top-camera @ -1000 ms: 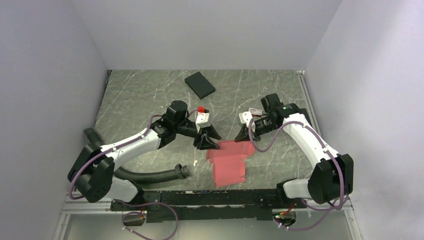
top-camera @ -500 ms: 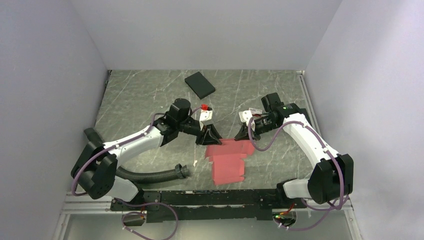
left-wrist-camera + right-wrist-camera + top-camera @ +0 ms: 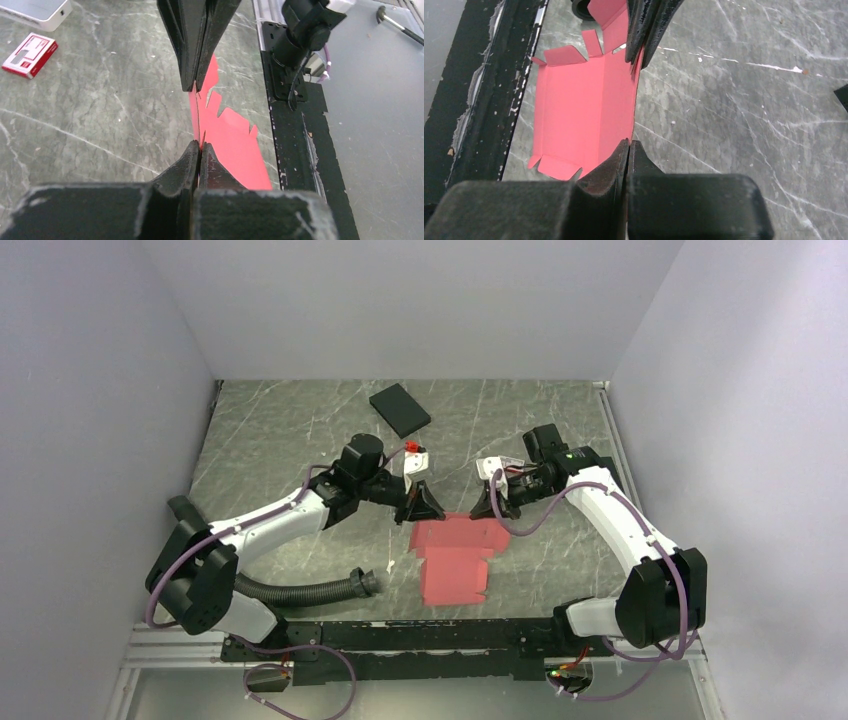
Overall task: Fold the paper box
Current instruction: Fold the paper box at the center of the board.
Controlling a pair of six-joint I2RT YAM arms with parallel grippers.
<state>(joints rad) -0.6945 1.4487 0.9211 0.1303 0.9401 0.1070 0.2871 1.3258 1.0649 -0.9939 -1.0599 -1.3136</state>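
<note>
The paper box (image 3: 455,558) is a flat pinkish-red die-cut sheet with flaps, held up near the table's front edge. Its far strip is bent upward. My left gripper (image 3: 421,510) is shut on the left end of that raised far edge. My right gripper (image 3: 491,506) is shut on its right end. In the left wrist view the sheet (image 3: 232,142) runs edge-on from my left gripper (image 3: 200,146) to the right fingers (image 3: 192,45). In the right wrist view the sheet (image 3: 579,107) curves up into my right gripper (image 3: 629,143), with the left fingers (image 3: 646,27) pinching the other end.
A black flat box (image 3: 400,410) lies at the back of the table. A tiny red-and-white carton (image 3: 30,55) lies beyond the right gripper. A black corrugated hose (image 3: 300,591) lies at the front left. A black rail (image 3: 400,635) runs along the near edge.
Both grippers have moved slightly toward the back with the sheet's far edge held, the left one more. The sheet has slid back with them and its far strip now stands more upright.
</note>
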